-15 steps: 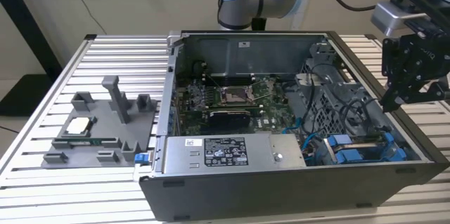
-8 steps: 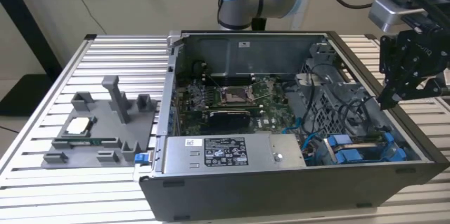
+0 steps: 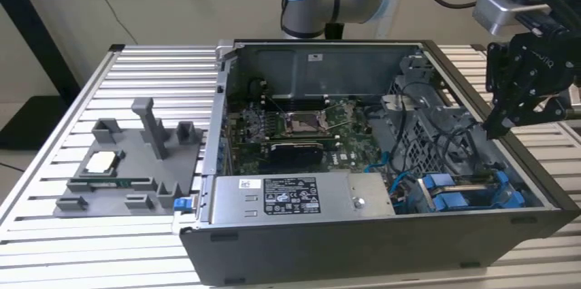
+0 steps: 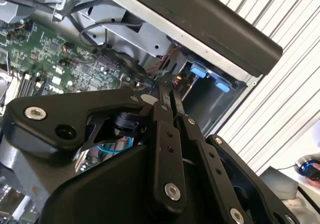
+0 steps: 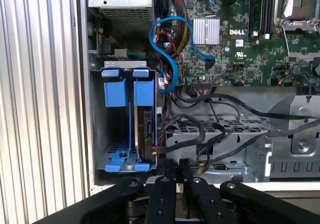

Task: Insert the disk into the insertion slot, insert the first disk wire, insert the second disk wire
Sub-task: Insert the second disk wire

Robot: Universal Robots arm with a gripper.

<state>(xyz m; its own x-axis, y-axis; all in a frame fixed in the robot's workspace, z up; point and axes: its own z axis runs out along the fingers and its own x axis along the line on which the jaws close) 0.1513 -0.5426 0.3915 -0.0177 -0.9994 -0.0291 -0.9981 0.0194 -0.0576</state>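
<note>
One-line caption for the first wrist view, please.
Gripper near the drive bay; disk sits there in its blue carrier, blue cable looping toward the motherboard.

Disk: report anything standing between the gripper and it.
Nothing lies squarely between the gripper and the disk, already in its blue carrier, but black cables loop right beside that path.
</note>
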